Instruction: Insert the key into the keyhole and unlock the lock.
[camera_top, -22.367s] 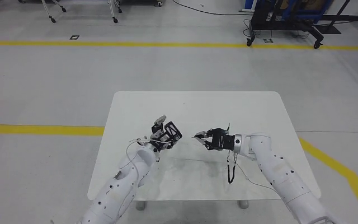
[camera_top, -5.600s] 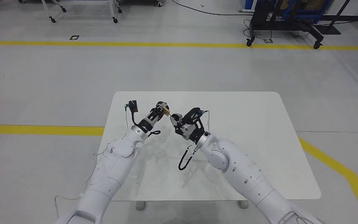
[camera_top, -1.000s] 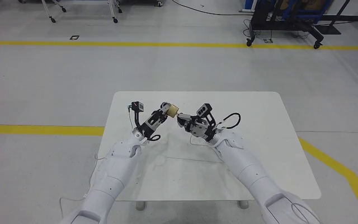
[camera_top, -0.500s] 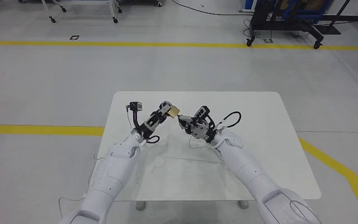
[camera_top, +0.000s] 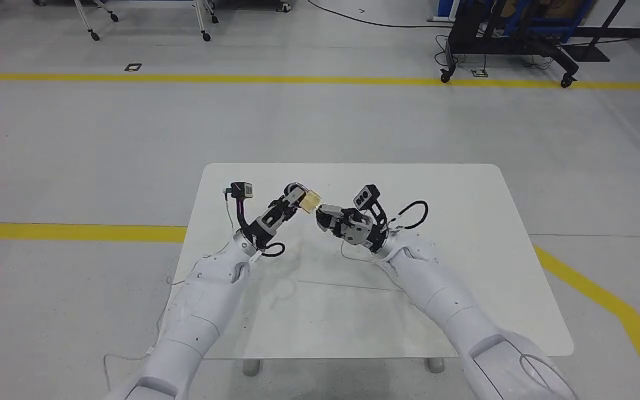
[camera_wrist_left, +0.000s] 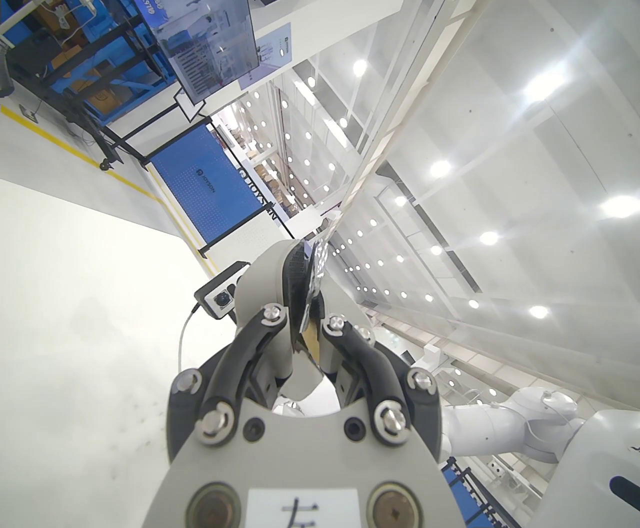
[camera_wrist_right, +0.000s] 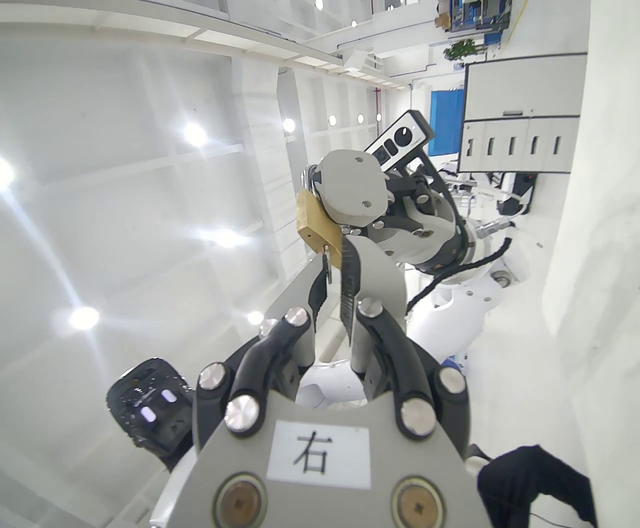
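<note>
Left gripper is closed on the padlock, right gripper slightly open around the key. Hard, slick metal probably slips when twisted.

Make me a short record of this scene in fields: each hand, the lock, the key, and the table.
left hand: shut on lock, held above the table
lock: brass padlock, keyhole face toward the right hand
right hand: slightly open around key
key: tip at the lock's keyhole face; depth unclear
shackle: cannot tell whether released
table: white
</note>
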